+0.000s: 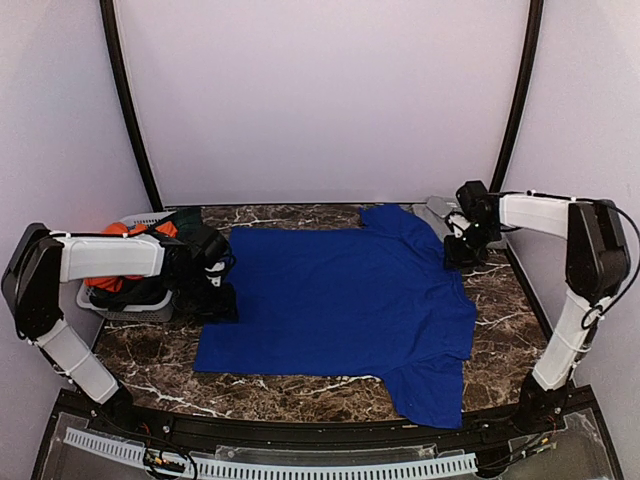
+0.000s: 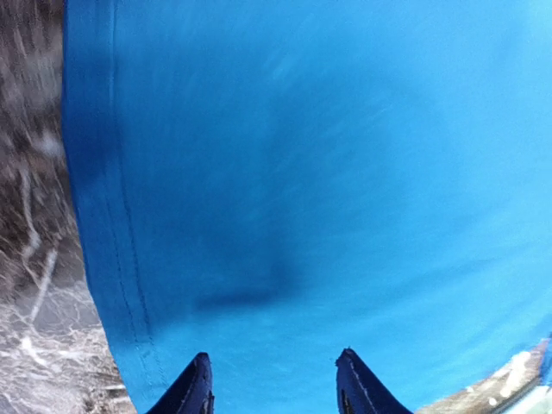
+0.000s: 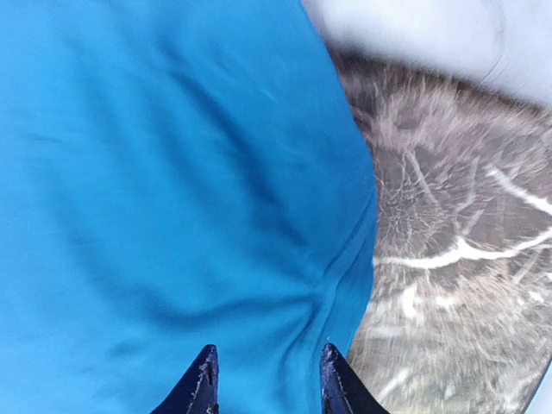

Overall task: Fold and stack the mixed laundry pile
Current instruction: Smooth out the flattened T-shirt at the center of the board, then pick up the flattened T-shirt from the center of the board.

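The royal-blue T-shirt (image 1: 340, 295) lies spread flat on the marble table, plain side up. My left gripper (image 1: 215, 288) is open over its left hem; in the left wrist view (image 2: 274, 362) the jaws stand apart just above the blue cloth (image 2: 302, 172), beside the stitched hem (image 2: 116, 259). My right gripper (image 1: 463, 250) is open over the shirt's far right edge; in the right wrist view (image 3: 268, 355) the jaws stand apart over a wrinkled seam (image 3: 341, 259). A red-orange garment (image 1: 120, 232) and dark cloth (image 1: 135, 292) sit in the basket. A folded grey shirt shows.
A small grey basket (image 1: 125, 312) stands at the left edge, behind my left arm. A folded grey shirt (image 1: 437, 208) lies at the back right, also pale in the right wrist view (image 3: 431, 34). Bare marble (image 1: 510, 300) shows right of the shirt.
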Robot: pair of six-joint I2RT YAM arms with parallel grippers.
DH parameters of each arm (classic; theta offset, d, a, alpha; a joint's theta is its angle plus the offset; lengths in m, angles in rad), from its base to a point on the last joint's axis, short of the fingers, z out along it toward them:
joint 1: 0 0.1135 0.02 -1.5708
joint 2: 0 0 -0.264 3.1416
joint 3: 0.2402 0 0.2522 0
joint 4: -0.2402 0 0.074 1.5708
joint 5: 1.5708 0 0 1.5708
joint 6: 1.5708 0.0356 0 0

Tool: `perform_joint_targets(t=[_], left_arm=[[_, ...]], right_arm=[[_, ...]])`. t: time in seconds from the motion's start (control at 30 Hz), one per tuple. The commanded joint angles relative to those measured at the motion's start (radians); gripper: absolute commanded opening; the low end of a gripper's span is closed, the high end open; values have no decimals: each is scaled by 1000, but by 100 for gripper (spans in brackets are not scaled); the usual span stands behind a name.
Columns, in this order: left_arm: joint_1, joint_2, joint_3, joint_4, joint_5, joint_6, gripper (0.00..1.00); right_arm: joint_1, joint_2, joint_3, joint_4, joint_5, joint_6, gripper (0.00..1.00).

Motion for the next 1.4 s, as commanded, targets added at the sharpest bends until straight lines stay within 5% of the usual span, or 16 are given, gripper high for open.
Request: perform_joint_targets(t=[0.0, 0.2, 0.53, 0.97, 1.1, 1.37], left_arm=[[-5, -149, 49, -25, 69, 51, 49], [-35, -151, 22, -31, 83, 46, 49], [-33, 50, 74, 63, 3, 29, 46], [116, 285, 264, 108, 9, 78, 36], [119, 239, 305, 66, 4, 105, 41], [106, -113, 33, 61, 86, -30, 47]], right_arm=[[48, -248, -69, -16, -162, 52, 38], [195, -324, -222, 0, -218, 166, 42], [155, -104, -255, 122, -137, 130, 39], [65, 184, 116, 85, -117, 52, 36], [67, 51, 116, 28, -139, 52, 40], [59, -378, -237, -15, -161, 184, 50]])
